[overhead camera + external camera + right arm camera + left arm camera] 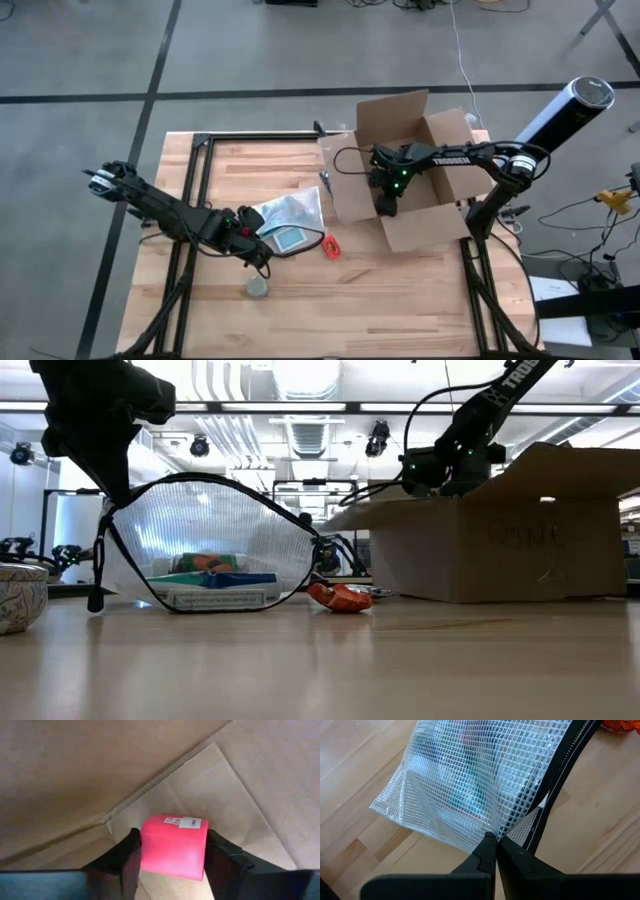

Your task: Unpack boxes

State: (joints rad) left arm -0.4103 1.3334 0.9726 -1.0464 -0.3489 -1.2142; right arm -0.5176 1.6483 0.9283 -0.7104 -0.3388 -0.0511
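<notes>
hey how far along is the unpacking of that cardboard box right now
Done: the cardboard box is open, flaps up, and a mesh zip pouch lies on the table, pinched by the left claw. In hand: the right claw is down inside the box, fingers on either side of a pink block. Left: lifting that block out; anything else inside is hidden.

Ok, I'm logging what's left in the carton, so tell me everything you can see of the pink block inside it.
The pink rectangular block looks smooth and matte, with a small white printed label on its top edge. It sits on the floor of the brown corrugated cardboard box, near a creased inner corner. The right gripper reaches down into the box, one dark finger at each side of the block; whether they press it yet is unclear.
</notes>
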